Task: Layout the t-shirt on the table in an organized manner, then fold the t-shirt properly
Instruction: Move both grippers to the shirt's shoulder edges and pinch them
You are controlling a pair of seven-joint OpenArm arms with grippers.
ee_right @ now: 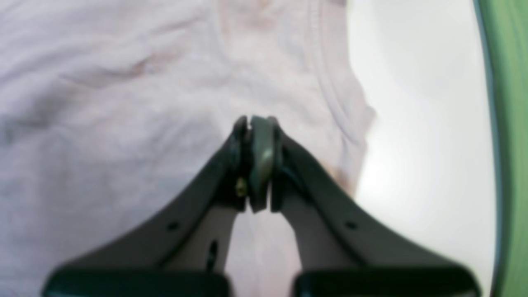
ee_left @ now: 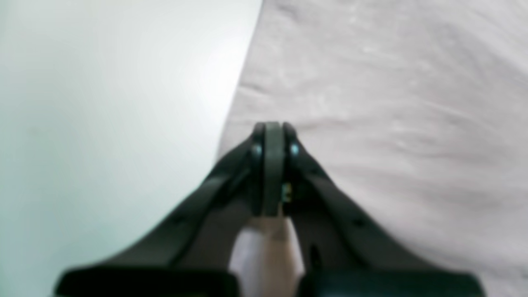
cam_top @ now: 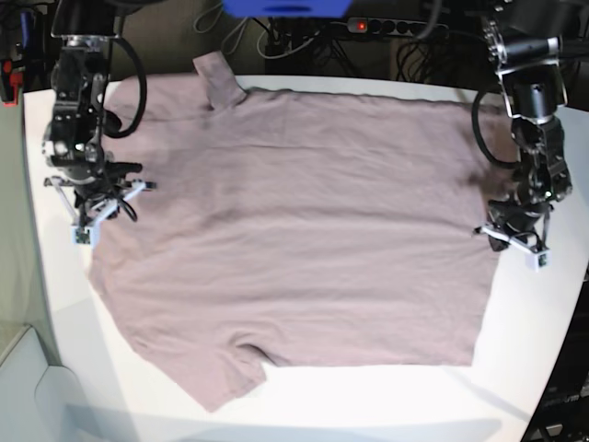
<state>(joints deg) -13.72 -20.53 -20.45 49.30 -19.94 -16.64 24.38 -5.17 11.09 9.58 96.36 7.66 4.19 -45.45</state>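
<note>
One table (cam_top: 552,331) filled the base view, white and slightly glossy, its bare surface showing along the near edge and at both sides. One t-shirt (cam_top: 304,230), dusty pink, lay spread flat on it and covered most of the middle of the top. One sleeve pointed toward the near edge at the lower left of the base view, and the other stuck up at the far edge, its tip folded over. The cloth carried shallow wrinkles but no large bunches.

Two arms stood over the table, one at each side of the shirt. The right gripper (ee_right: 258,123) sat at the shirt's edge on the left of the base view; its wrist view showed the jaws pressed together over the pink cloth, close to a ribbed hem. Whether any cloth was pinched between them could not be told from the blurred picture. The left gripper (ee_left: 272,126) sat at the opposite edge, jaws likewise clenched together, hanging right at the line where the fabric met the bare table; again no grasp could be made out.

Behind the far edge lay a tangle of dark cables (cam_top: 368,51) and one power strip (cam_top: 396,28) with a red light. A blue object (cam_top: 285,7) showed at the top. A green strip (ee_right: 511,123) ran along the right wrist view's border.
</note>
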